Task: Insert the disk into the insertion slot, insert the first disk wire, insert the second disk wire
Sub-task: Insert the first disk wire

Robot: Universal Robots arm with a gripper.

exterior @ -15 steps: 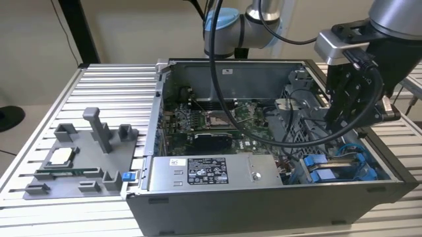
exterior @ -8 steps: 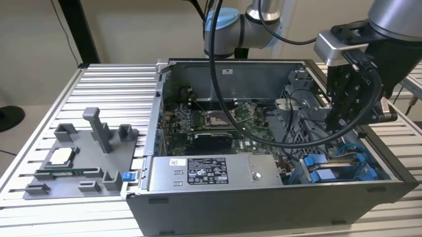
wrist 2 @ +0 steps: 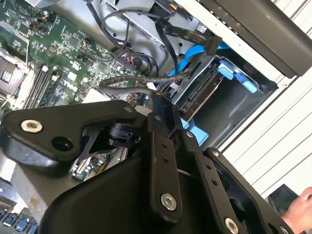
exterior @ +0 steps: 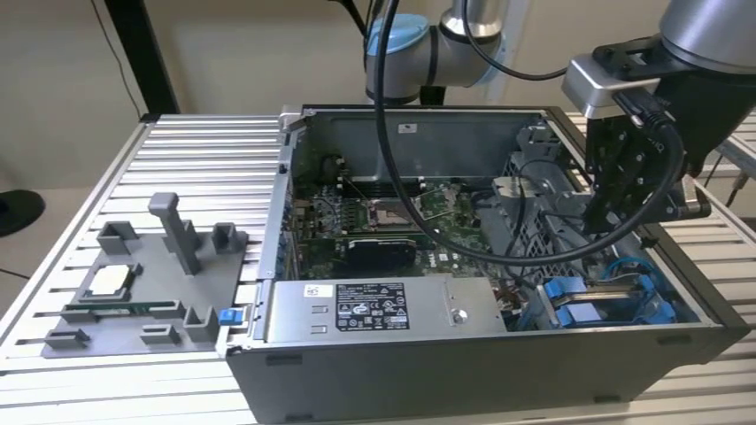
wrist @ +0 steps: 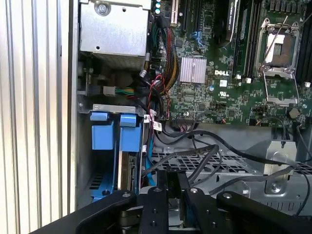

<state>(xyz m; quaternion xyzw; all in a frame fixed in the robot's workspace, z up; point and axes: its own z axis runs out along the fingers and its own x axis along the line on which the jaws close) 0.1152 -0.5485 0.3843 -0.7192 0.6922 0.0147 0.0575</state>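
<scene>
The disk [exterior: 605,299], in its blue carrier [wrist: 116,132], sits down in the insertion slot [wrist: 111,108] at the case corner on the exterior view's right. My black gripper [exterior: 617,223] hangs just above that corner. In both wrist views its fingers [wrist 2: 157,127] stand close together on the end of a black braided disk wire [wrist 2: 127,83], a short way from the disk's edge [wrist 2: 201,93]. Another black flat connector [wrist 2: 206,43] with a blue cable [wrist 2: 194,62] hangs loose over the bay.
The open case holds a green motherboard [exterior: 378,221], a grey labelled power-supply box [exterior: 366,310] and a perforated metal cage [wrist: 219,163] with loose black cables. A grey fixture tray [exterior: 130,283] lies on the slatted table. A person's hand [wrist 2: 300,209] is outside the case.
</scene>
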